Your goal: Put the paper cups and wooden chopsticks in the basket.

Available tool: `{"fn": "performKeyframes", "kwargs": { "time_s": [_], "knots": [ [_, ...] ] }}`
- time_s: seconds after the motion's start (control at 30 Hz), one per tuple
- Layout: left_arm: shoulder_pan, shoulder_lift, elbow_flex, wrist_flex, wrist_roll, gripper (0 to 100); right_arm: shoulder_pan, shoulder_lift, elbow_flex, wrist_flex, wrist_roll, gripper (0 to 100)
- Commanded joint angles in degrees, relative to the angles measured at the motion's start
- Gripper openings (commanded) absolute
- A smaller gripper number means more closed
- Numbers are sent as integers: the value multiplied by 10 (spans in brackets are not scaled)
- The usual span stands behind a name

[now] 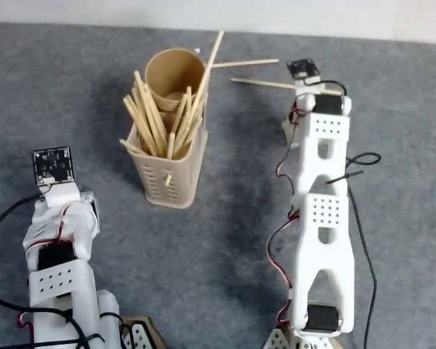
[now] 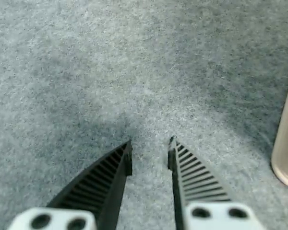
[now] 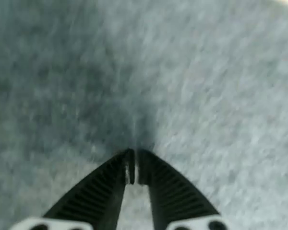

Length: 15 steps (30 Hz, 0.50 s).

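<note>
High view first: the basket [image 1: 167, 174] stands upright in the middle of the grey table [image 1: 94, 87], already stuffed with a bundle of chopsticks [image 1: 156, 120] and a stack of paper cups [image 1: 173, 73] rising from its far side. 2 loose chopsticks [image 1: 245, 64] lie flat on the table past the basket, over toward the right arm [image 1: 320, 211]. Both run crosswise, long axes pointing from the basket toward that arm's wrist. The nearer stick [image 1: 265, 83] reaches right up to the wrist and looks partly hidden by it. The right arm is plainly the closer of the 2 arms. The left arm [image 1: 58, 254] sits well apart, on the basket's other side.

The right gripper [image 3: 134, 165] points down at bare table, jaws drawn together with nothing between them. I'd say they must part and straddle a stick across its length, since the sticks lie thin and flat. The left gripper [image 2: 150, 153] hovers low over the table, jaws apart and empty, with the basket just off to one side. A leaning chopstick [image 1: 212, 57] sticking out over the basket's rim could get knocked during the drop.
</note>
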Motion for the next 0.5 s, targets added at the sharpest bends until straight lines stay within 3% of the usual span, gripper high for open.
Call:
{"fn": "performKeyframes", "kwargs": {
  "time_s": [0.0, 0.17, 0.37, 0.47],
  "knots": [
    [6, -2, -3, -11, 4, 147, 17, -80, -73, 28, 11, 20],
    [7, -2, -3, -11, 4, 147, 29, -138, -73, 18, 36, 20],
    [8, -3, -10, -11, 4, 147, 51, -233, -73, 30, -94, 3],
    [8, -3, -24, -8, 4, 147, 58, -290, -67, 32, -119, 4]
  ]
}}
